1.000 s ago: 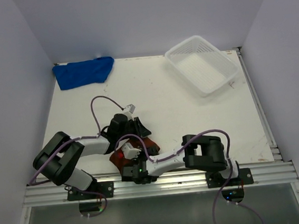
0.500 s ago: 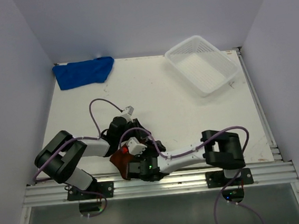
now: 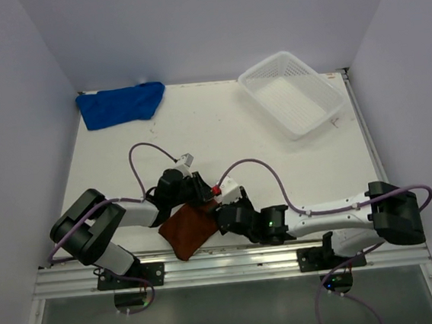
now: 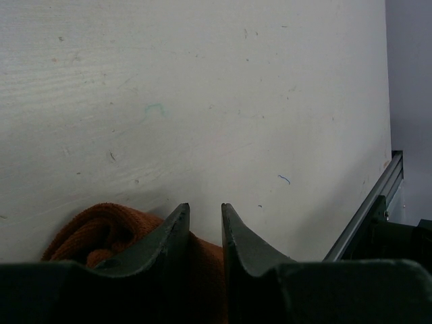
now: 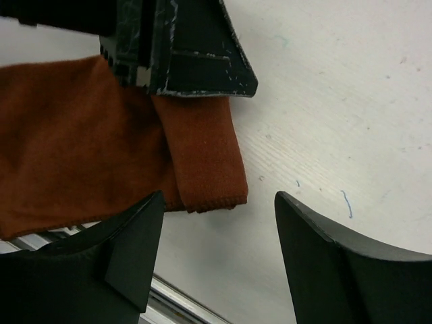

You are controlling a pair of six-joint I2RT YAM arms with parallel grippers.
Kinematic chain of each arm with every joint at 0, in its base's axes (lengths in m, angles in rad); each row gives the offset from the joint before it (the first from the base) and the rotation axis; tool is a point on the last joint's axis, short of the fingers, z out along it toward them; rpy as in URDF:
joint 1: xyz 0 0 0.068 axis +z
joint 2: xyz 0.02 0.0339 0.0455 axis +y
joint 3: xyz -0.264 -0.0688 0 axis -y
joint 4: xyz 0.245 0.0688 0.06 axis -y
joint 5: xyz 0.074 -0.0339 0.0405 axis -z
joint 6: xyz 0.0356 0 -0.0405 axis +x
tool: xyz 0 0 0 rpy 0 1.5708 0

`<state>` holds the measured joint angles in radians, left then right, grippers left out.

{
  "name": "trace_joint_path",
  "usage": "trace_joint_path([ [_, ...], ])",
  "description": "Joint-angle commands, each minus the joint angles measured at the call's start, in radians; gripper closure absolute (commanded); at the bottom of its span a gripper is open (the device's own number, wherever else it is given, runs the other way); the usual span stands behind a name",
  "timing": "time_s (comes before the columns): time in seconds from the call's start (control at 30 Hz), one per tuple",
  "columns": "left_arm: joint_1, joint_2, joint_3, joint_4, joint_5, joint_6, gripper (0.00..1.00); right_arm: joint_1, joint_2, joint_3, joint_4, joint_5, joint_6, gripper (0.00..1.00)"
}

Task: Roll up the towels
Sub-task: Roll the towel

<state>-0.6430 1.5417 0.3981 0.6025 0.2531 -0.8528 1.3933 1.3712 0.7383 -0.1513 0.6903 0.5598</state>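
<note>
the brown towel (image 3: 188,232) sits at the near edge of the table (image 3: 277,164), between the two arm bases, lying mostly flat with one corner close to the metal rail (image 3: 234,266). from above, its far edge is buried under both wrists, so that view doesn't really show the fingers. the left gripper (image 4: 204,214) has its fingers squeezed almost together, with orange-brown cloth showing low in the slit between them, so it looks like it's pinching a bunched fold of the towel. most of the cloth there is cut off by the bottom of the picture or hidden behind the fingers. in the right wrist view the left gripper is a dark block sitting right on the towel, with a narrow folded strip sticking out from under it, and the towel runs off the left side. the right gripper (image 5: 219,202) is spread wide, holding nothing, and hangs over the end of that strip. the blue towel (image 3: 121,104) is lying mostly flat in the far left corner, well apart from all this. a white basket (image 3: 263,105) sits at the far right.
</note>
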Motion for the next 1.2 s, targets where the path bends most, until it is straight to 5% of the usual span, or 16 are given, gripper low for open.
trace_joint_path([
  [0.0,-0.009,0.0,-0.016,-0.041,-0.025,0.021,0.71,-0.124,-0.072,-0.065,0.185,-0.205,0.092,0.3],
  [0.27,-0.009,-0.018,-0.012,-0.058,-0.025,0.029,0.71,-0.304,-0.049,-0.097,0.289,-0.48,0.13,0.3],
  [0.63,-0.009,-0.038,-0.007,-0.075,-0.014,0.031,0.71,-0.353,0.14,-0.112,0.363,-0.56,0.169,0.32],
  [1.17,0.002,-0.081,0.065,-0.159,-0.009,0.115,0.71,-0.376,0.186,-0.174,0.44,-0.652,0.15,0.77],
])
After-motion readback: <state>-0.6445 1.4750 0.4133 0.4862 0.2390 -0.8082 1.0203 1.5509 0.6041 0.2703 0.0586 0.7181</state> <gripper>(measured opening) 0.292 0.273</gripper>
